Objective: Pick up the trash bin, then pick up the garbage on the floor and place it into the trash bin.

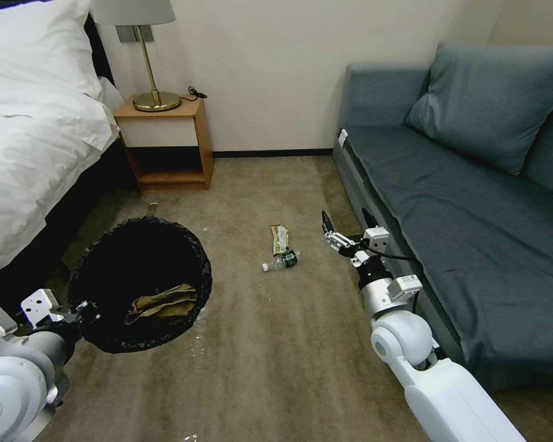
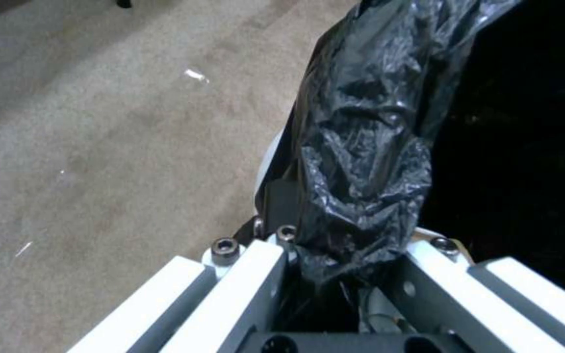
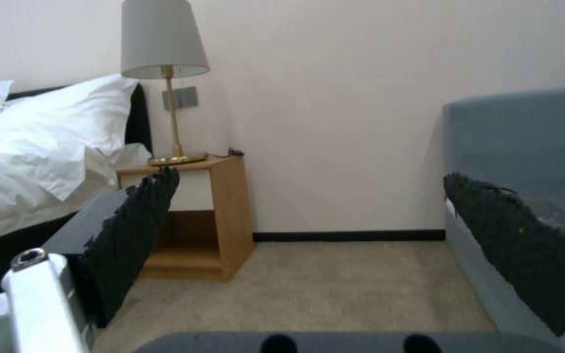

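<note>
Left gripper grips one trash bin; two litter pieces on carpet.

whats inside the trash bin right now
A tan paper bag lies inside the trash bin, which the left gripper holds by its rim. The rest of the inside is dark black liner, so anything under the bag is hidden.

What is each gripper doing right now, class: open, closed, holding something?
Left gripper: closed on the trash bin rim, holding it up.
Right gripper: open, empty, above the carpet.
</note>
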